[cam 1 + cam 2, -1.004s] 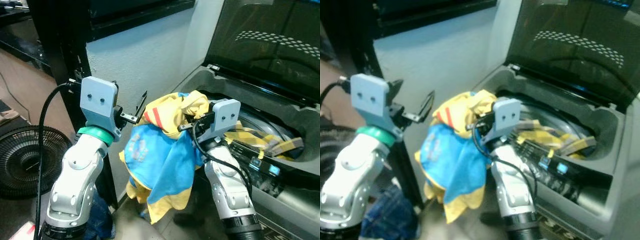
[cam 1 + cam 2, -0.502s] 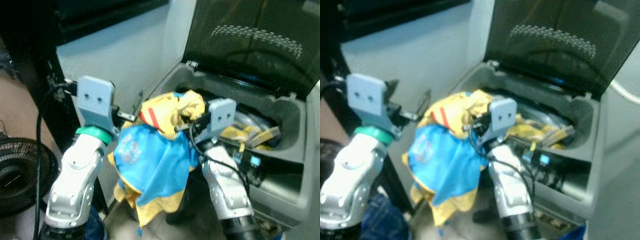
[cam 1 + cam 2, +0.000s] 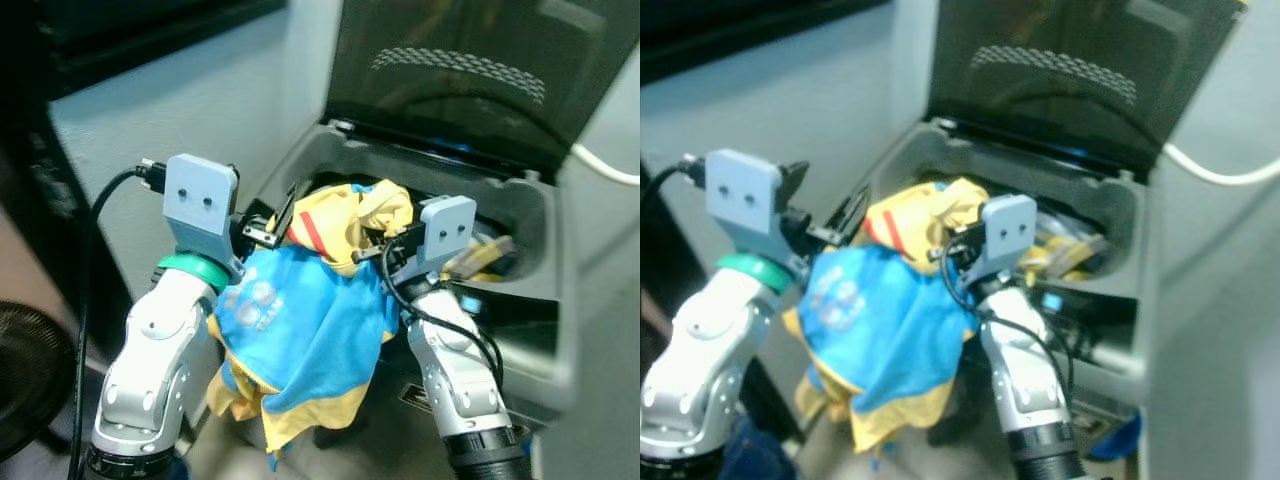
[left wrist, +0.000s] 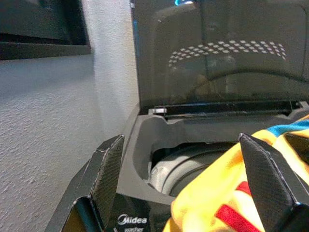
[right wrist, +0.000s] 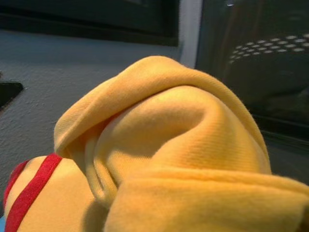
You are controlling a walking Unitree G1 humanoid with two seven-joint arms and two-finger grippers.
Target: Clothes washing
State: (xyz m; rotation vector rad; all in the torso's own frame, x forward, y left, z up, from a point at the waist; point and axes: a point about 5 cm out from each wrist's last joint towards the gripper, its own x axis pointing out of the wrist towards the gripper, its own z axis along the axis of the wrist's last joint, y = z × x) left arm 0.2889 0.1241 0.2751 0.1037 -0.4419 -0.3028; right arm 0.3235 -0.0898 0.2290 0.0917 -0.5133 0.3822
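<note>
Yellow-and-blue garment (image 3: 305,320) bunched at the right gripper (image 3: 372,252), draping down between the two silver arms, red stripe near the top. Left gripper (image 3: 268,228) just beside the cloth's upper left edge, jaws apart. Top-loading washer (image 3: 520,300) behind, lid (image 3: 480,70) raised, yellow cloth (image 3: 480,258) inside the tub. Black fan (image 3: 25,370) low at left. Grey wall (image 3: 170,100) beyond.

home laundry corner, top-loading washer (image 3: 520,215)

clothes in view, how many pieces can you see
2: a yellow and blue garment hanging from the right gripper before the open grey washing machine, and a yellow striped garment in its drum. More may lie hidden inside.
</note>
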